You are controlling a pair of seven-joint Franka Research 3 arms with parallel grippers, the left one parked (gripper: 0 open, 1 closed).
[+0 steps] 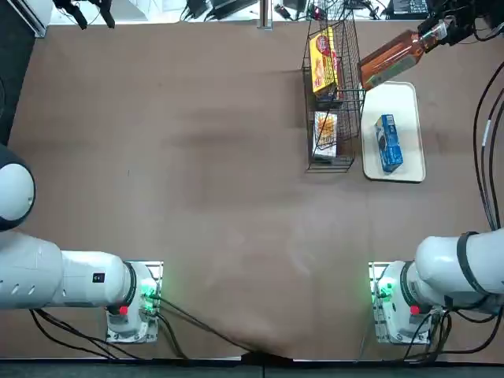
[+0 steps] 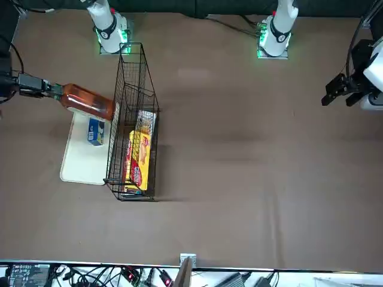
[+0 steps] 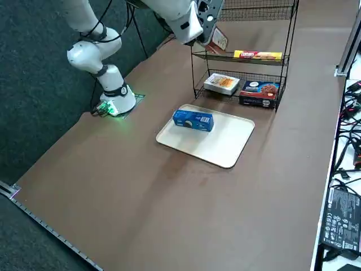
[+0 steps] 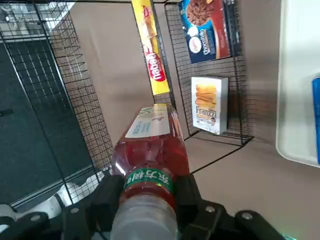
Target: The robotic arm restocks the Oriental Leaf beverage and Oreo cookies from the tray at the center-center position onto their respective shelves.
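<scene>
Reddish-brown tea bottle held at the rack
The right tool is closed around its capped end, beside the black wire rack; below, the blue Oreo packet is carried by the white tray.

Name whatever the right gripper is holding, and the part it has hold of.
The right gripper holds the tea bottle by its neck, just below the cap.

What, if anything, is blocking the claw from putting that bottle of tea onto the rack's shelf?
Nothing visible blocks it. The right claw grips the bottle at its neck end, and the bottle's base points into the rack's open side, toward the tier with the yellow package. That package lies farther in, so it might limit the depth.
</scene>
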